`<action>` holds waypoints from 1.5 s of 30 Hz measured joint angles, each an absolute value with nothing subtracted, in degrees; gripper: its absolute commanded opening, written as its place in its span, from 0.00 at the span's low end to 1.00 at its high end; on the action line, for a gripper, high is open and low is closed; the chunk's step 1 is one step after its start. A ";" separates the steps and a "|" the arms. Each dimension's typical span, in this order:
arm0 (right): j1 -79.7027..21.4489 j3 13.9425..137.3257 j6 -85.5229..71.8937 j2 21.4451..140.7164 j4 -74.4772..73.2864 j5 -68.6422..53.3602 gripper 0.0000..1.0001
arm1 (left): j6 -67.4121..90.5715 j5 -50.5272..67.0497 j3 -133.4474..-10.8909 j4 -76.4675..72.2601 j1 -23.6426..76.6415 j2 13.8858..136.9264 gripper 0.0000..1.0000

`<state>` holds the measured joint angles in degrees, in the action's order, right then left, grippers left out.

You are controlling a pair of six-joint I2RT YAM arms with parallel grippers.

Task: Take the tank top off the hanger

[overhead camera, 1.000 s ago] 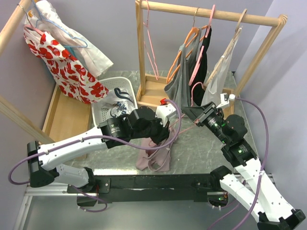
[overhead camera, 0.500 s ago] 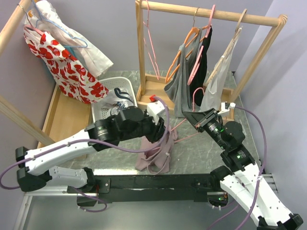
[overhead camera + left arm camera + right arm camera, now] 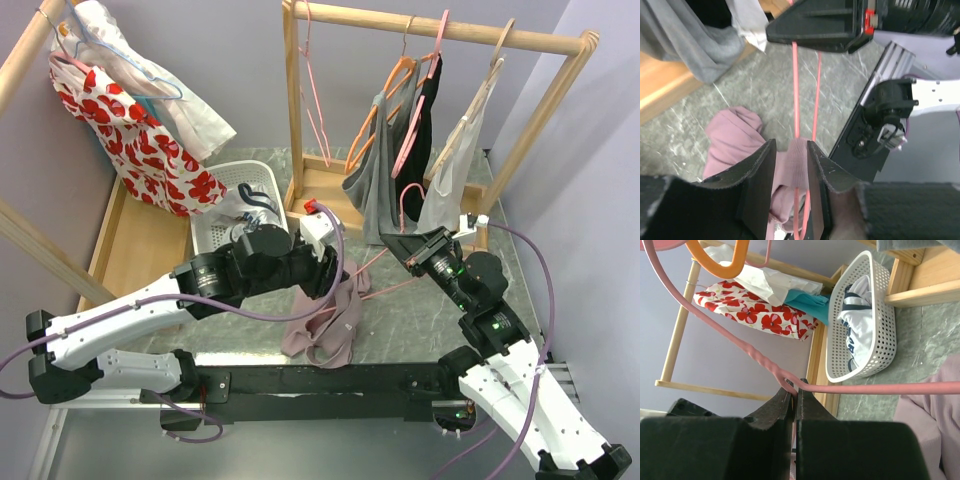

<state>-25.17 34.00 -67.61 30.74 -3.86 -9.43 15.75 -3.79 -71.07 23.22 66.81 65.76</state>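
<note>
Tank top [image 3: 325, 328] and hanger [image 3: 865, 388] near white basket [image 3: 214, 236], grey garment [image 3: 378, 190]

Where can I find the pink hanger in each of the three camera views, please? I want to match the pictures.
Top external: the pink hanger is just right of centre.
Left wrist: pink hanger, two thin wires running up the middle.
Right wrist: pink hanger, a curve from top left, then a bar to the right edge.
Shared landmark: the pink tank top, beside the hanger in all three.
</note>
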 measured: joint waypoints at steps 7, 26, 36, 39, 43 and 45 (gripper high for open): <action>-25.17 34.06 -66.87 31.20 -3.88 -9.10 0.00 | 16.93 -0.30 -68.79 23.35 66.83 66.59 0.16; -25.17 34.61 -64.77 31.18 -5.69 -7.77 0.00 | 17.72 4.29 -67.77 22.02 66.83 69.28 0.01; -25.17 36.38 -63.11 30.89 -8.71 -5.37 0.00 | 17.63 1.96 -67.77 22.13 66.83 68.77 0.01; -25.17 36.40 -62.92 30.46 -8.91 -5.06 0.00 | 17.37 1.37 -67.77 22.17 66.81 67.88 0.01; -25.17 36.45 -62.52 29.95 -9.58 -4.47 0.00 | 17.26 -0.19 -67.72 22.28 66.81 67.00 0.01; -25.17 36.56 -62.24 29.85 -10.26 -3.97 0.00 | 17.26 -0.91 -67.70 22.57 66.81 66.67 0.01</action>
<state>-25.17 36.56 -62.24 29.85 -10.26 -3.97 17.26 -0.91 -67.70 22.57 66.81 66.67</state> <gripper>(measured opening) 0.049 0.019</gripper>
